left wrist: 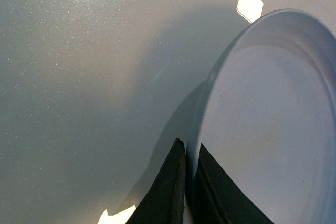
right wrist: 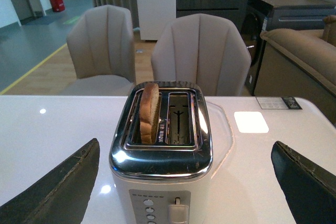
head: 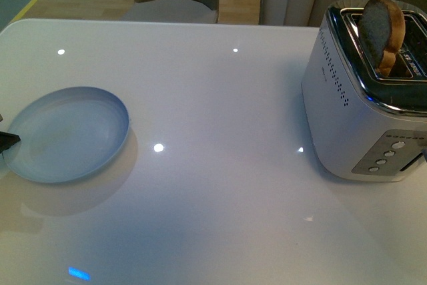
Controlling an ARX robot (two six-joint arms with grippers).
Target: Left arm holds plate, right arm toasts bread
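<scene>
No legible text, brand or number is showing in any view. The toaster (head: 363,108) is carrying small light markings along the inner edge of its slot (head: 415,66) in the front view, too blurred to read. Its front panel buttons (right wrist: 148,211) are bearing no readable symbols. A dark card (right wrist: 279,103) is lying on the table (right wrist: 47,129); its print is too small to make out.

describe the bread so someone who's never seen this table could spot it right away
Start at the white table and look to its right side, where a white toaster with a chrome top stands. The bread is the light brown slice standing upright in one slot, its rounded top sticking out above the chrome. The other slot beside it is empty, and the pale plate far to the left holds nothing.
</scene>
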